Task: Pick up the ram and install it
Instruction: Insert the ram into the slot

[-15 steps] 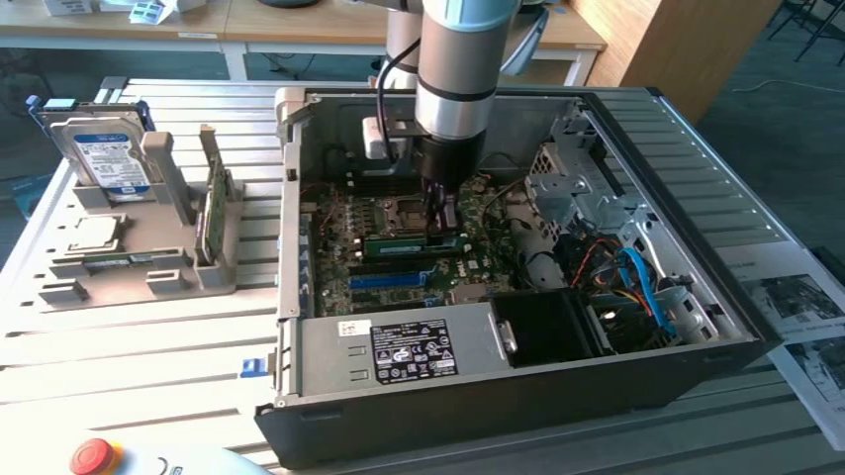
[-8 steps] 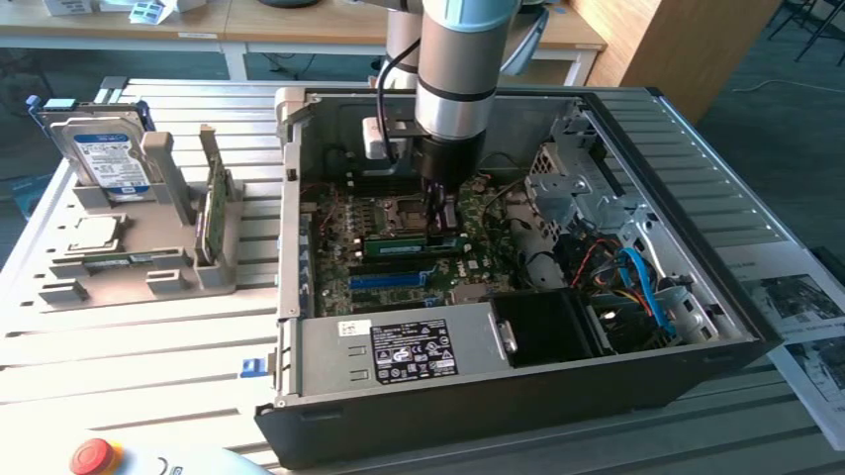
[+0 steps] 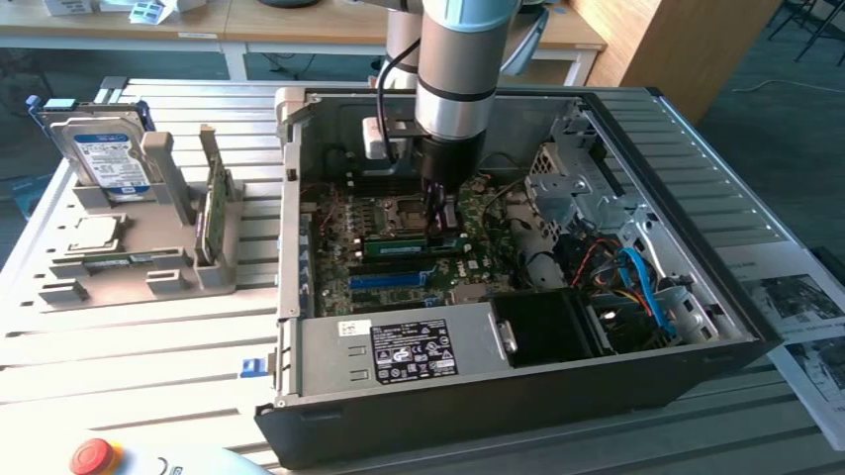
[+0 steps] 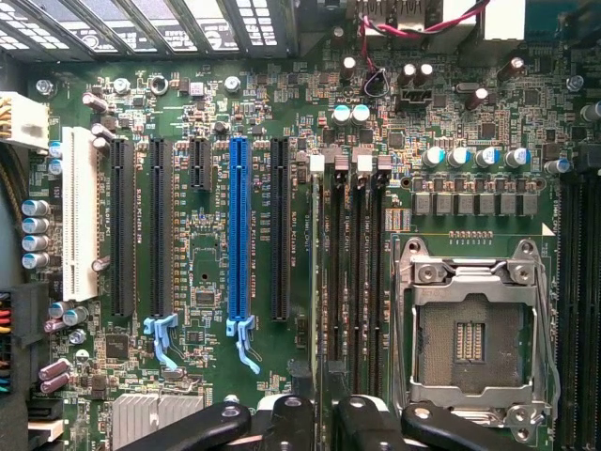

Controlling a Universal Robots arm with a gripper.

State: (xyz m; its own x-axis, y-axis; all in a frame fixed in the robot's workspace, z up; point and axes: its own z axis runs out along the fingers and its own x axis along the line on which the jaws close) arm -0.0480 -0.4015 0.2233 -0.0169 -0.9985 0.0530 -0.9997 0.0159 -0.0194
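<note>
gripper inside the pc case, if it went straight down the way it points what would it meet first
Most likely the memory slots on the motherboard, beside the CPU socket. The gripper points down just above them; how near it is to them is hard to judge.

The gripper (image 4: 324, 418) is cut off by the picture's edge. One end of the ram (image 3: 396, 241) is hidden behind the gripper, so whether it is pushed in cannot be told. The red button (image 3: 93, 457), well apart from the gripper, is cut off too.

Slatted table (image 3: 145, 341): computer case (image 3: 528, 401), grey holder (image 3: 139, 269)
</note>
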